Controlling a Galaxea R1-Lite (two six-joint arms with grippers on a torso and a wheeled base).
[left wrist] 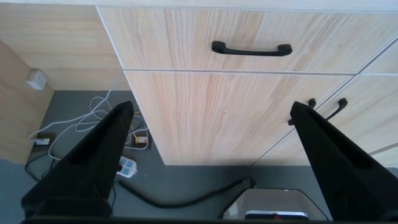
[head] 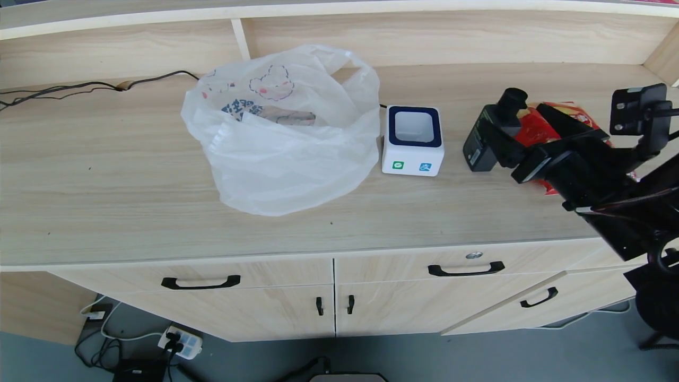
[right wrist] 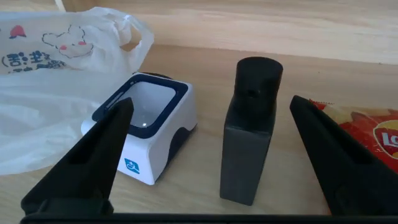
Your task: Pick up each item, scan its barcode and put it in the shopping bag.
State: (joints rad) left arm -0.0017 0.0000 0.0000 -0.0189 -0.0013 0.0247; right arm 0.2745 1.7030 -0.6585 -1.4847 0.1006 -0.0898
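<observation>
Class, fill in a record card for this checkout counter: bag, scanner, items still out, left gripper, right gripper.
shopping bag: white, on the counter, something showing through it.
scanner: white and blue, between shopping bag and black bottle.
items still out: black bottle standing; red snack bag lying to its right.
left gripper: open, low before the cabinet drawers.
right gripper: open, aimed at the black bottle.

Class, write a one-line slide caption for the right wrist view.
Open right hand facing a black square bottle beside a white-and-blue box scanner, white plastic shopping bag beyond.
</observation>
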